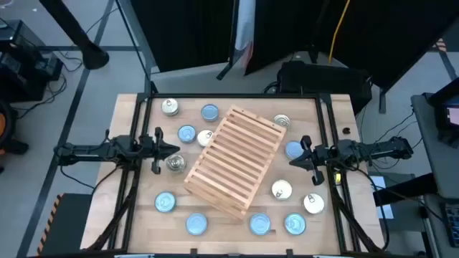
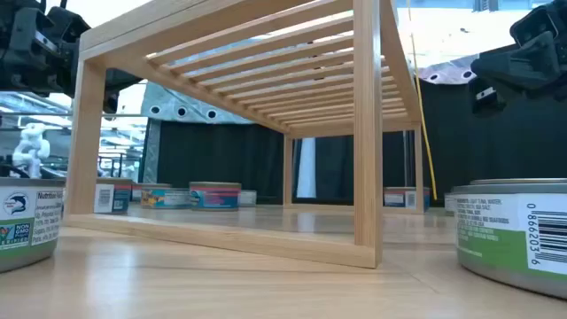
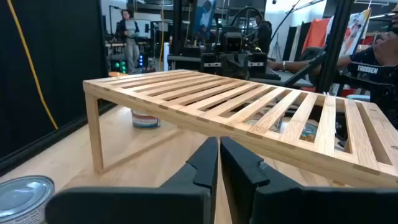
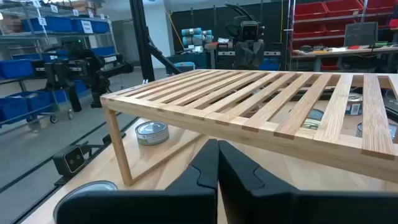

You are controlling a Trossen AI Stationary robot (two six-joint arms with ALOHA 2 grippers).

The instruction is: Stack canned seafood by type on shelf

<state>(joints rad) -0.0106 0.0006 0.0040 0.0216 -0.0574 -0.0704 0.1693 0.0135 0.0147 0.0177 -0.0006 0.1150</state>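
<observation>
The shelf (image 1: 237, 160), a light-wood slatted rack, stands turned at an angle in the middle of the worktop (image 1: 129, 215), its slatted top bare. In the low view it (image 2: 266, 53) rises on thin legs, with tins visible under it on the far side.

The canned seafood lies scattered around it, thirteen tins in the high view. Seven have blue tops: one behind the shelf (image 1: 209, 112), one at its left (image 1: 186, 134), one at its right by the right tool (image 1: 293, 150), and four along the near edge (image 1: 165, 202) (image 1: 196, 224) (image 1: 259, 224) (image 1: 295, 224). Six have white or silver tops: one at the far left (image 1: 169, 107), one touching the shelf's left side (image 1: 206, 137), one by the left tool (image 1: 175, 163), one at the shelf's far corner (image 1: 282, 121), and two at the near right (image 1: 281, 190) (image 1: 313, 203).

The left tool (image 1: 172, 150) reaches in level from the left, pointing at the shelf, its fingers together and holding nothing. The right tool (image 1: 295, 159) mirrors it from the right, fingers pressed together and empty; its wrist view shows the tips (image 4: 217, 163) meeting before the shelf.
</observation>
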